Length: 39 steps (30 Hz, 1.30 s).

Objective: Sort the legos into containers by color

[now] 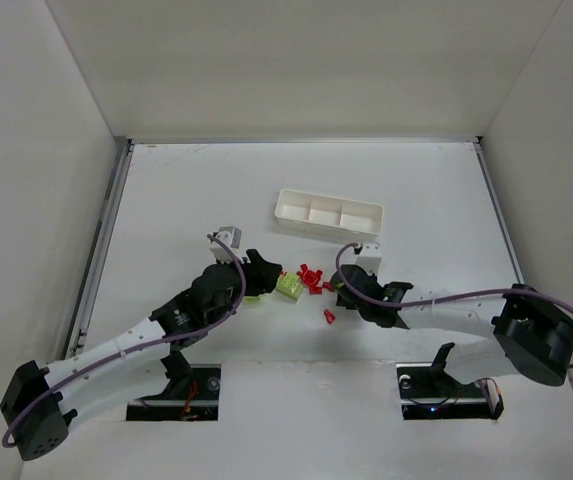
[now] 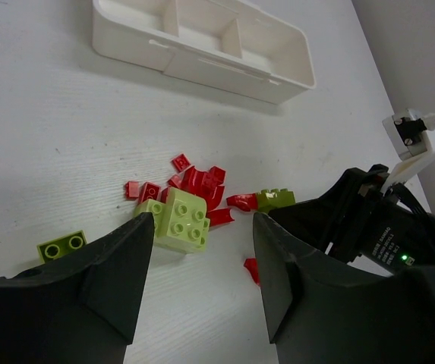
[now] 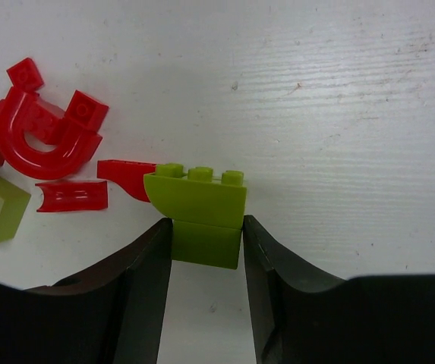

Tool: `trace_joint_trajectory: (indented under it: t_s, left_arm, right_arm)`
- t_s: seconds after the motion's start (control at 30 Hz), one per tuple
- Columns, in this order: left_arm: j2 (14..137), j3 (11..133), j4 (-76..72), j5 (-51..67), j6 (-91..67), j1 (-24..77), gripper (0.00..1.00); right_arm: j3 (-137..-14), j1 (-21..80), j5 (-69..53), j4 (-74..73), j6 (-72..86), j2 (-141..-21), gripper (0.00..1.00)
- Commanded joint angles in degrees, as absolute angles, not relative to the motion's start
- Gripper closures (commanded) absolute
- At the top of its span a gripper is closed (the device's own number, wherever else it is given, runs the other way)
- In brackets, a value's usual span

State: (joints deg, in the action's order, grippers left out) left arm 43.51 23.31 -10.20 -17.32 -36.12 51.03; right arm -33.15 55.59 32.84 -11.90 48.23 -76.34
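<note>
The legos lie in a loose heap point(image 1: 306, 280) in front of the white three-compartment tray point(image 1: 321, 229), whose containers hold nothing. In the left wrist view a pale yellow-green brick point(image 2: 181, 220) sits just ahead of my left gripper point(image 2: 202, 227), which stands open with nothing between its fingers. Small red pieces point(image 2: 194, 182) lie behind it. My right gripper point(image 3: 206, 227) is shut on an olive-green curved brick point(image 3: 198, 201) that rests on the table, both fingers pressed to its lower block. A red arch point(image 3: 39, 144) lies to its left.
A flat green brick point(image 2: 61, 246) lies apart on the left. One red piece point(image 1: 330, 317) sits alone nearer the arm bases. The right arm point(image 2: 369, 220) is close beside my left gripper. The tray's front wall point(image 2: 202, 72) faces the heap. White walls enclose the table.
</note>
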Motion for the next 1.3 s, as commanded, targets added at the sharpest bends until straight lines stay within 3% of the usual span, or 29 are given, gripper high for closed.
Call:
trace_joint_trajectory:
  t_s: [0.0, 0.3, 0.5, 0.7, 0.93, 1.27]
  left_arm:
    - [44.4, 27.1, -10.9, -16.1, -36.6, 51.5, 0.48]
    - [47.0, 28.2, -11.5, -13.5, -39.4, 51.5, 0.47]
    - [47.1, 28.0, -11.8, -13.4, -40.0, 51.2, 0.47]
    - [48.1, 30.5, -11.2, -12.1, -41.1, 52.1, 0.46]
    - [53.8, 37.2, -11.5, -6.0, -44.1, 53.4, 0.40]
    - [61.2, 38.7, -13.7, -5.2, -47.3, 55.9, 0.37]
  right_arm:
    - [-32.6, 55.2, 33.0, -9.1, 48.1, -77.6, 0.55]
    - [-33.4, 55.3, 33.5, -10.7, 48.2, -78.2, 0.50]
    - [-32.7, 55.7, 35.1, -10.4, 48.9, -77.6, 0.70]
    - [-31.6, 57.6, 37.9, -14.2, 46.4, -65.9, 0.74]
    - [-30.2, 57.4, 24.8, -3.6, 36.2, -49.6, 0.74]
    - [-31.6, 56.5, 19.8, 2.4, 34.5, -52.0, 0.74]
